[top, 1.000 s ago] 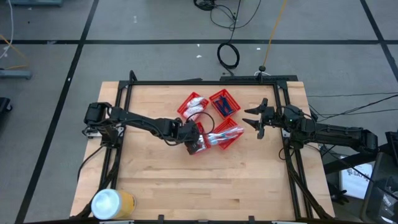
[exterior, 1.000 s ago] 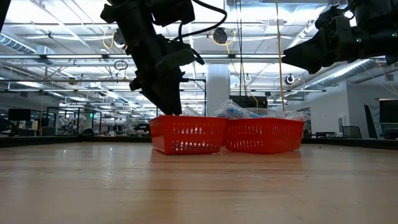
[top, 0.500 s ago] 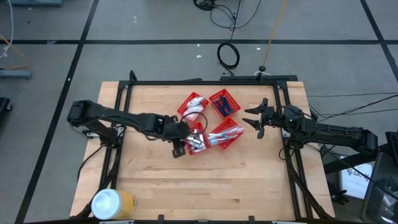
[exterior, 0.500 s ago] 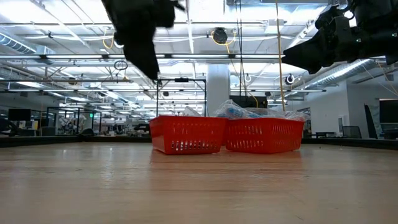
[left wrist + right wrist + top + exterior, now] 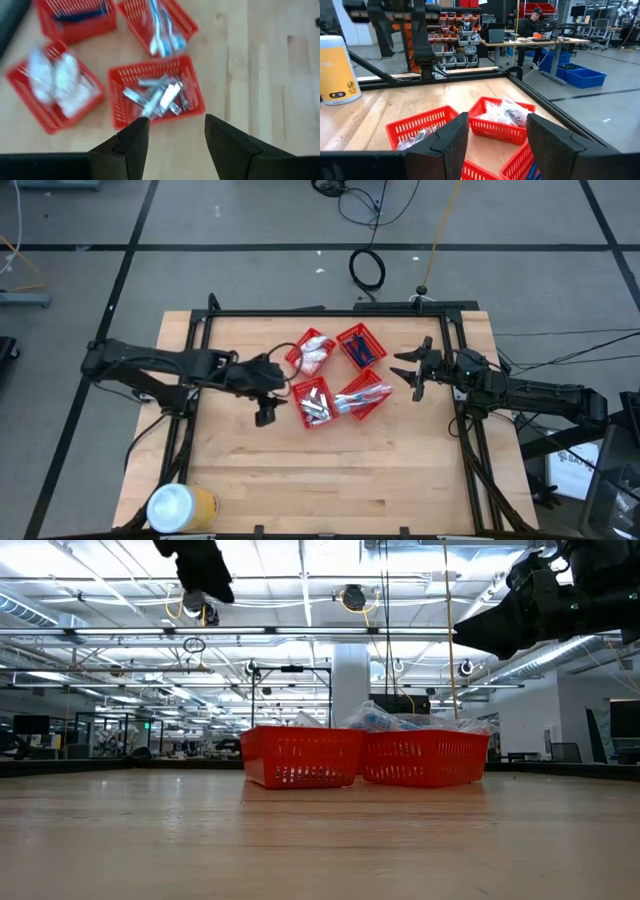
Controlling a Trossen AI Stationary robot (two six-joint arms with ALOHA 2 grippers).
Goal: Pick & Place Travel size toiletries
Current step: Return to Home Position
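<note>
Looking down from overhead, you see a wooden surface (image 5: pixel 260 480) with four red mesh baskets (image 5: pixel 300 406) clustered near its middle. Your left end effector (image 5: pixel 265 415) hangs over bare wood just to the left of the lower-left basket and touches nothing. Its fingers (image 5: pixel 131 145) stand well apart and hold nothing. The left wrist view shows the open gap between them, with that basket beyond.

A heap of small silvery pieces (image 5: pixel 157 97) lies inside the lower-left basket, and the left wrist view shows them as separate items. To its right, the neighbouring basket holds pastel toothbrushes (image 5: pixel 362 392). At the back of the cluster, white sachets (image 5: pixel 315 352) fill the left basket and dark blue razors (image 5: pixel 360 350) fill the right one. Every toiletry in view is inside a basket.

From table height, the left end effector shows only as a dark shape at the upper left, well above the surface.

Your right end effector (image 5: pixel 410 372) waits just off the right side of the cluster, apart from the toothbrush basket. Its fingers are spread wide and empty.

A yellow can with a white lid (image 5: pixel 180 507) stands at the near left corner of the surface, well apart from the baskets. In the right wrist view, a person (image 5: pixel 530 22) sits at a desk in the room beyond.
</note>
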